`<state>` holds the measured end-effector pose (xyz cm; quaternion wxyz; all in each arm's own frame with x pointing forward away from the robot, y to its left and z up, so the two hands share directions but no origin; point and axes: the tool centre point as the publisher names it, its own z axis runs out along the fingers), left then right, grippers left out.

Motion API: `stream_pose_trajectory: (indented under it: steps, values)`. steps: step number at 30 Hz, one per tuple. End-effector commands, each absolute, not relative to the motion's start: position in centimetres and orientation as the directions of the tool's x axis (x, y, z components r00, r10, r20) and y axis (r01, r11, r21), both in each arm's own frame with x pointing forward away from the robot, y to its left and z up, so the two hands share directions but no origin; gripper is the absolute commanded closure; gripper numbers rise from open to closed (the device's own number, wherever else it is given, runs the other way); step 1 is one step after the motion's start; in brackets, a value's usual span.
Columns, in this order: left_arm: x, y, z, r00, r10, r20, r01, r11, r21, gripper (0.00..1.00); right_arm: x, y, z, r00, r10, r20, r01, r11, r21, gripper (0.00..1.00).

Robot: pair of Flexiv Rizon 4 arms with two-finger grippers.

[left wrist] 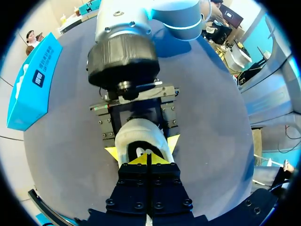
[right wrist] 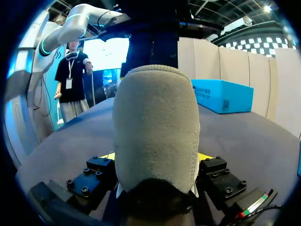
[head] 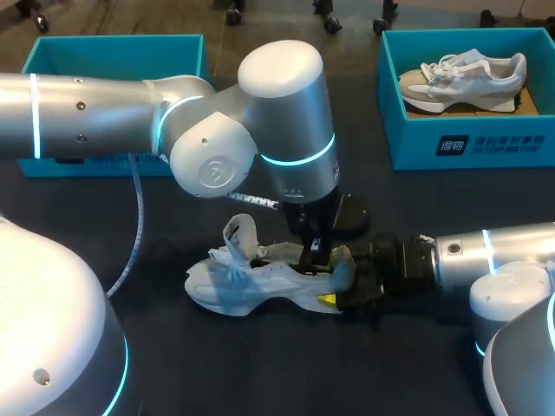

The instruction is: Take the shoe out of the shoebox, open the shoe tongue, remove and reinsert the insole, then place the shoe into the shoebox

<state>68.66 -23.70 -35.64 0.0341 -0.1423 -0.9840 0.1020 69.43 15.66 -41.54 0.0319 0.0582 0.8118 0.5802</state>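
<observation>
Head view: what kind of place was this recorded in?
Probably a robot test or data-collection bench, not a shop: two robot arms over a dark table, with teal shoeboxes at its far side and a white shoe gripped at the heel by the right gripper.

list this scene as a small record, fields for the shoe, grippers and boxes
shoe: on the table, outside both boxes, heel toward the right arm
right gripper: shut on the shoe's heel
left gripper: tips together, at the shoe's opening
left box: open, at the table's far left
right box: open, holds a second shoe
</observation>
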Motion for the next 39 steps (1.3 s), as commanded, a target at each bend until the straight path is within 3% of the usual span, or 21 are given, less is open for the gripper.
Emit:
stream_pose_trajectory:
  steps: [1,39]
  values:
    - [68.9,-23.1,-36.3,-0.958,0.284,0.042,0.269,0.938,-0.219,1.0,69.4,15.8,-41.6,-0.991,0.131,0.015,0.057,0.325,0.944,1.0]
    - [68.4,-19.5,-38.9,-0.965,0.239,0.107,0.223,0.964,-0.142,1.0,69.4,15.8,-41.6,-0.991,0.131,0.015,0.057,0.325,0.944,1.0]
